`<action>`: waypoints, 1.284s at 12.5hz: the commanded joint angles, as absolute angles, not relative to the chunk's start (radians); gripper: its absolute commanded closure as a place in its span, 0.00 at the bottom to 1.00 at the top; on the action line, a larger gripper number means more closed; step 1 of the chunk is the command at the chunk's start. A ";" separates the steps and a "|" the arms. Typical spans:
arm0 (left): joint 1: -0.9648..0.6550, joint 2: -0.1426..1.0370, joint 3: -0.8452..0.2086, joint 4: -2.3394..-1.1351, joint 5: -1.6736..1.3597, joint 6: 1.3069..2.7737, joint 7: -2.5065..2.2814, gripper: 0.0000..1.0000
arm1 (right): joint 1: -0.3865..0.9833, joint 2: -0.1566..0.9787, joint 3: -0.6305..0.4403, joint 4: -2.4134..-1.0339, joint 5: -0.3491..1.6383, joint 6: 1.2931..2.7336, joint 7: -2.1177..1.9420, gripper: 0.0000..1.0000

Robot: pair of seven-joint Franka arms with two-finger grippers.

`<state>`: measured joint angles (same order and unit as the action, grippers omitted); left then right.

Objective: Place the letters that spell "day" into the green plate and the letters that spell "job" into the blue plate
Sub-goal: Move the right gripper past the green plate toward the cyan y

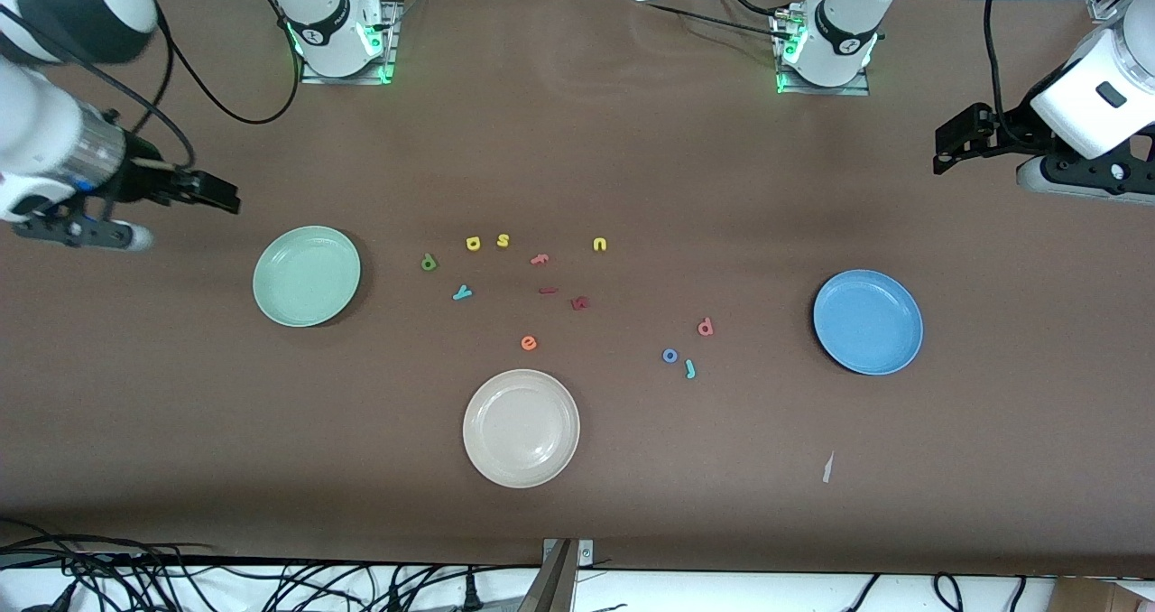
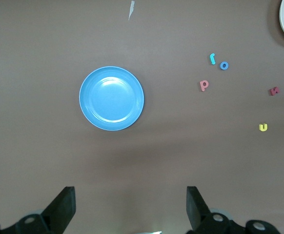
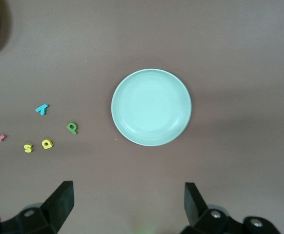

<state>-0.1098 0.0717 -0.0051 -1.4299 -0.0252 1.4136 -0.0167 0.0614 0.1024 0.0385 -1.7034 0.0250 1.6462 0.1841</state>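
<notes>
The green plate (image 1: 307, 275) (image 3: 151, 107) lies empty toward the right arm's end. Beside it are the green "d" (image 1: 473, 244) (image 3: 47, 144), yellow "a" (image 1: 429, 263) (image 3: 72, 127) and teal "y" (image 1: 462, 292) (image 3: 42, 109). The blue plate (image 1: 867, 321) (image 2: 111, 98) lies empty toward the left arm's end, with the pinkish "b" (image 1: 706, 327) (image 2: 204, 85), blue "o" (image 1: 669, 356) (image 2: 224, 65) and teal "j" (image 1: 690, 369) (image 2: 213, 59) beside it. My right gripper (image 1: 212, 192) (image 3: 127, 204) hangs open over bare table by the green plate. My left gripper (image 1: 956, 147) (image 2: 131, 207) hangs open over bare table by the blue plate.
A cream-white plate (image 1: 521, 428) lies nearest the front camera, mid-table. Other letters lie among the task's: yellow "s" (image 1: 503, 241), yellow "u" (image 1: 600, 245), pink "f" (image 1: 540, 258), two dark red pieces (image 1: 579, 303), orange "e" (image 1: 529, 343). A paper scrap (image 1: 827, 468) lies near the front edge.
</notes>
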 commanded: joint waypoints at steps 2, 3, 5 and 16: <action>-0.114 0.078 -0.003 -1.404 -0.008 1.396 -0.023 0.00 | 0.152 0.153 0.040 -1.701 0.011 1.660 0.331 0.00; -0.114 0.078 -0.003 -1.404 -0.008 1.396 -0.023 0.00 | 0.193 0.173 0.038 -1.703 0.009 1.670 0.381 0.00; -0.114 0.078 -0.005 -1.404 -0.008 1.394 -0.023 0.00 | 0.239 0.215 0.038 -1.709 0.008 1.719 0.545 0.00; -0.149 0.097 -0.003 -1.401 -0.018 1.393 -0.014 0.00 | 0.390 0.382 0.038 -1.785 0.003 2.008 1.213 0.08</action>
<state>-0.1428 0.0834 -0.0054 -1.4297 -0.0252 1.4183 -0.0166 0.3893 0.3967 0.0421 -1.7353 0.0184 1.9503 1.1560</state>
